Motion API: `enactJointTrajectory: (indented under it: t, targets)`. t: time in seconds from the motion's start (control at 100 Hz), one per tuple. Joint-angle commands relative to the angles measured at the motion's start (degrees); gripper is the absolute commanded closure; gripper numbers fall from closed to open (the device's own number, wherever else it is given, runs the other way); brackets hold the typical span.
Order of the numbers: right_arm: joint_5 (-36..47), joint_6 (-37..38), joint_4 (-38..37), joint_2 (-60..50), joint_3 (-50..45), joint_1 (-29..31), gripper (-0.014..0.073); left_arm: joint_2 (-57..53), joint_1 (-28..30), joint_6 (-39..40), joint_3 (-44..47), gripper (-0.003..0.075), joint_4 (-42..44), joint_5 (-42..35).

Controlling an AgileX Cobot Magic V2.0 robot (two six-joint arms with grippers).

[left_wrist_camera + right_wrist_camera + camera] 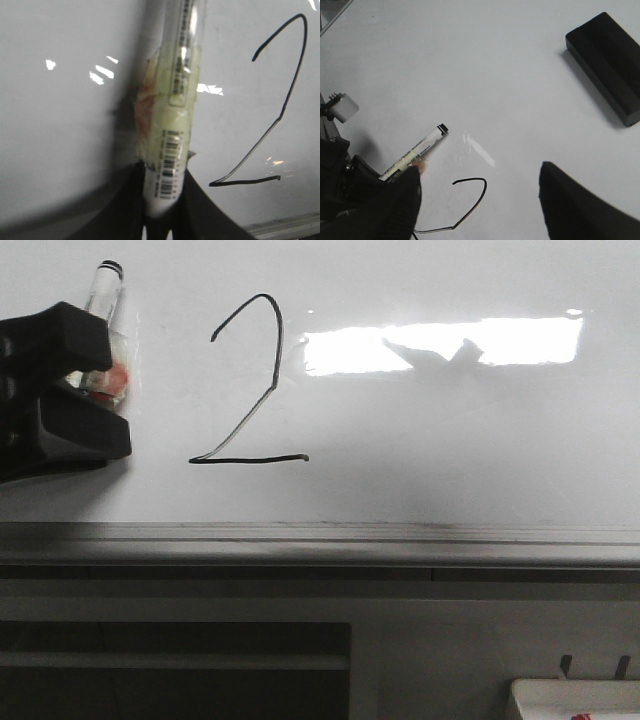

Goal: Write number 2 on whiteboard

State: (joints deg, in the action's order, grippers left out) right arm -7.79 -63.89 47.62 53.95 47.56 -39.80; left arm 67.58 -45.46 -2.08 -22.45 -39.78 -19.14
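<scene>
we see number 2 (245, 380) complete on whiteboard (450, 440). left gripper (95, 380) clamped on marker (103, 295), parked just left of digit, likely clearing view. right gripper (480, 200) spread wide, empty, hovering above board. black eraser (607, 65) lies well apart.

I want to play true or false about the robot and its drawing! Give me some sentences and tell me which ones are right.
1. A number 2 is drawn on the whiteboard. True.
2. The 2 is red. False: it is black.
3. The left gripper holds a marker. True.
4. The marker tip touches the 2. False: it is off to the side, apart from it.
5. The right gripper holds an eraser. False: its fingers are spread with nothing between them.
</scene>
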Motion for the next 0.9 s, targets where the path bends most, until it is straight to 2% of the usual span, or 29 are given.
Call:
enactJointTrajectory:
  t: [0.0,0.1,0.18,0.29,0.89]
  targets:
    - [2.4,-0.5,0.6,-1.0,1.8,0.4,0.0154,0.1,0.1,0.2,-1.5,0.0692,0.6,-6.0]
    - [2.4,-0.5,0.6,-1.0,1.8,0.4,0.0154,0.1,0.1,0.2,-1.5,0.056,0.9,-6.3]
    - [2.4,-0.5,1.0,-1.0,1.7,0.4,0.0154,0.1,0.1,0.2,-1.5,0.0411,1.0,-6.6]
    - [2.4,-0.5,2.0,-1.0,1.7,0.4,0.0154,0.1,0.1,0.2,-1.5,0.0314,1.0,-7.0]
    - [2.6,-0.5,2.9,-1.0,1.7,0.4,0.0154,-0.1,0.1,0.2,-1.5,0.031,1.0,-5.4]
